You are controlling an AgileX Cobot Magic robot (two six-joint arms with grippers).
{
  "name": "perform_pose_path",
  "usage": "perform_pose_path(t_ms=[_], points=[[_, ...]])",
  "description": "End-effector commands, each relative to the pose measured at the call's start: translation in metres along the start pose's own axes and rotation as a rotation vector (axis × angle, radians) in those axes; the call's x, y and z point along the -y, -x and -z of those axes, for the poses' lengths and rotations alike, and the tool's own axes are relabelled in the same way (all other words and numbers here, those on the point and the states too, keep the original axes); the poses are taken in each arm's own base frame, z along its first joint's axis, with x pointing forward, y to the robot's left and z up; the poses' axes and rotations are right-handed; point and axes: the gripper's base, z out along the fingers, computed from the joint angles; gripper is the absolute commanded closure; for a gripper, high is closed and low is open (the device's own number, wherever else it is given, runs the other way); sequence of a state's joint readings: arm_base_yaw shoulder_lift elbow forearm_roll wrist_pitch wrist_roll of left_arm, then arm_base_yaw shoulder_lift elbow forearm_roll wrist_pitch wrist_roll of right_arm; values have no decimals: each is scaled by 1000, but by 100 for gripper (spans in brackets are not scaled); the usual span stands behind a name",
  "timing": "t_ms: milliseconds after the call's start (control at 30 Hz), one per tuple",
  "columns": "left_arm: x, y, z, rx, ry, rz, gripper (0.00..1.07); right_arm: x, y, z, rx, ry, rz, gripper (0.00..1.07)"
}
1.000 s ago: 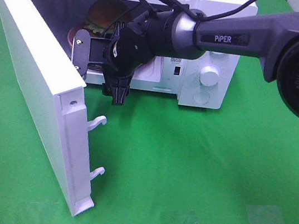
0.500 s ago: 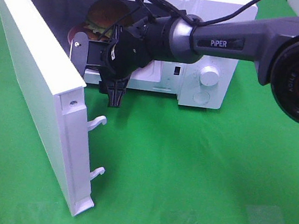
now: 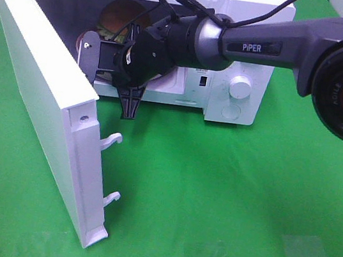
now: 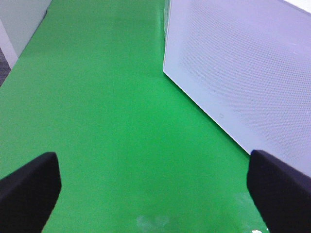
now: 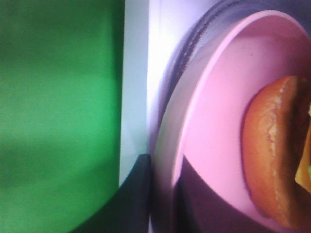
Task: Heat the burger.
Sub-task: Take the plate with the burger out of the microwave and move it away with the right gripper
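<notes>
- I see the desk (image 3: pixel 226 195), covered in bright green cloth, filling most of the high view; it shows again under the left wrist camera (image 4: pixel 107 111).
- The white microwave (image 3: pixel 247 56) stands at the far edge of the desk, knobs on its right front panel, cavity open.
- Its door (image 3: pixel 40 96) is swung wide toward the near left of the desk, two latch hooks sticking out of its free edge; the left wrist camera looks at a white perforated panel (image 4: pixel 243 73) just beside that arm.
- My right arm (image 3: pixel 261 45), dark grey, reaches from the right edge across the middle into the cavity mouth.
- The pink plate (image 5: pixel 218 126) sits inside the cavity, its rim toward the opening.
- The burger (image 3: pixel 124 15) lies on that plate, well inside the microwave toward the left of the cavity; the right wrist view shows its tan-brown bun (image 5: pixel 272 150) on the pink surface.
- The right hand (image 5: pixel 163 194) has its dark fingers on either side of the plate's rim, clamped on it as far as I can see.
- The left hand (image 4: pixel 155 189) hangs above bare green cloth, its two black fingertips (image 4: pixel 29 189) spread wide apart with nothing between them.
</notes>
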State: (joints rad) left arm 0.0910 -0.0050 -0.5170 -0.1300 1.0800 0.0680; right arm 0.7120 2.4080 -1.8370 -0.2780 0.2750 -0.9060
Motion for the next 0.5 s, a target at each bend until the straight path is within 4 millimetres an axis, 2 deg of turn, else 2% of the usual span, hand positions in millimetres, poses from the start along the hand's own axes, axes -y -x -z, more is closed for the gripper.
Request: perform_pose_path(t_ms=[33, 300, 500], points=[[0, 0, 2, 29, 4, 1, 8, 1, 0, 6, -20, 40, 28, 107], [0, 0, 2, 29, 4, 1, 8, 2, 1, 14, -24, 91, 67, 107], [0, 0, 2, 29, 4, 1, 8, 3, 3, 27, -25, 175, 130, 107]])
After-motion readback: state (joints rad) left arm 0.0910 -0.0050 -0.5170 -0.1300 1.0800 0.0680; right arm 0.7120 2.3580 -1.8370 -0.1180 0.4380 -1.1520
